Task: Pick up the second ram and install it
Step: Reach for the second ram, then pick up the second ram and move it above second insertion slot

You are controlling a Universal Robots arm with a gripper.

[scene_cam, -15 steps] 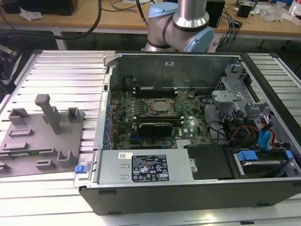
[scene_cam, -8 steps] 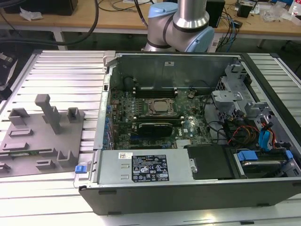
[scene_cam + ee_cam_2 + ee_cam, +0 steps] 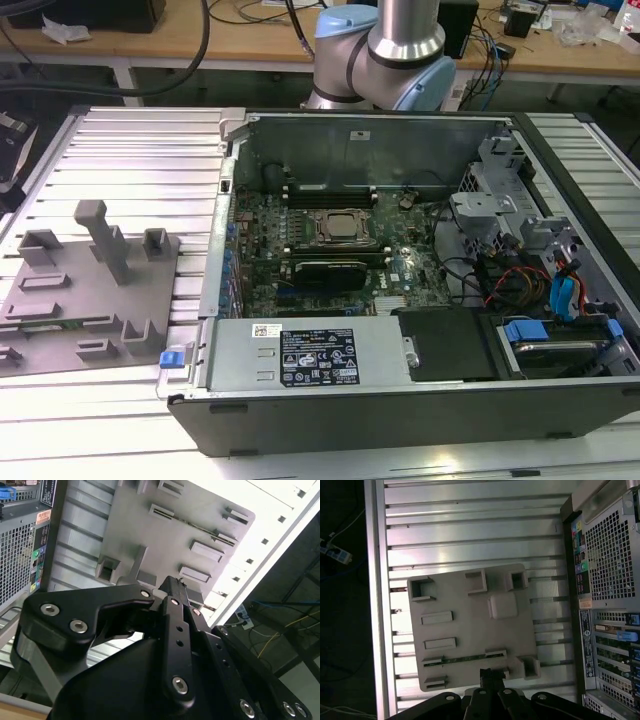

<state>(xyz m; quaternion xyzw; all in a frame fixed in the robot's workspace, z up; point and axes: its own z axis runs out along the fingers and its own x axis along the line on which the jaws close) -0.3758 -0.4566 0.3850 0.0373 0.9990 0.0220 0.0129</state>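
Observation:
The second ram (image 3: 465, 657) is a thin green stick lying on edge between two small holders on the grey fixture plate (image 3: 470, 630). In the second wrist view the ram (image 3: 197, 526) runs between the same holders. In the exterior view the ram (image 3: 40, 326) shows as a faint green strip on the plate at the exterior view's left. My gripper (image 3: 492, 675) hangs well above the plate, with its tips over the plate's edge close to the ram. The gripper (image 3: 172, 586) is shut with nothing in it.
An open computer case (image 3: 400, 390) lies on the ribbed metal table (image 3: 140, 150), with the motherboard's processor socket (image 3: 340, 228) and black memory slots (image 3: 330, 188) inside. A tall grey post (image 3: 105, 240) rises from the fixture plate. The arm's base (image 3: 385, 50) stands behind the case.

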